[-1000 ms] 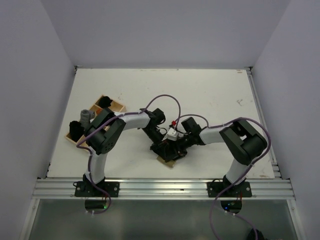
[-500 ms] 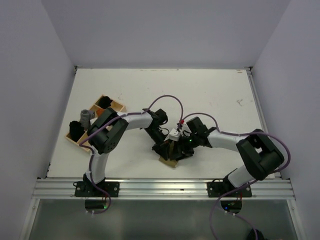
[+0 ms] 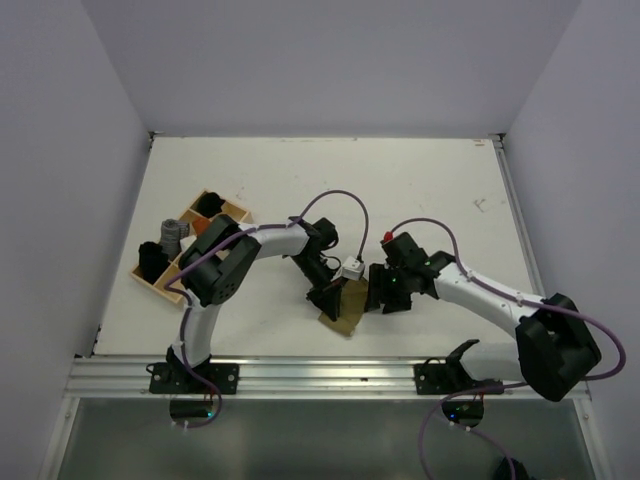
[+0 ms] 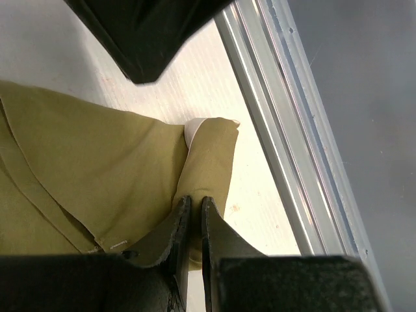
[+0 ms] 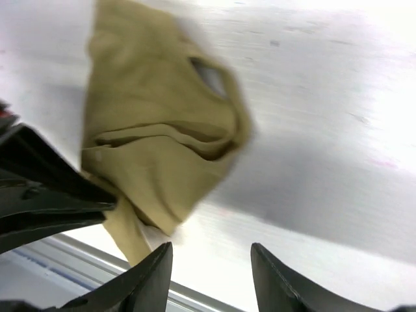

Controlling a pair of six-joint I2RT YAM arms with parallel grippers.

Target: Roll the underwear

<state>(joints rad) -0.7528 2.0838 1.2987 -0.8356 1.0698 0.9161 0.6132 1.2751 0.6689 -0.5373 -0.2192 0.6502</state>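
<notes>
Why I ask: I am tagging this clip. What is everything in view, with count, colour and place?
underwear: one, olive-khaki, near-centre of the table
tray: one, light wood with compartments, table's left side
black rolls: two seen, in the tray
grey roll: one, in the tray
orange-red cloth: one, in the tray, mostly hidden by the left arm
table: one, white
rail: one, silver, along the table's near edge
cables: two, purple, one per arm
left claw: one, black, shut on an underwear fold
right claw: one, black, open and empty, beside the underwear
</notes>
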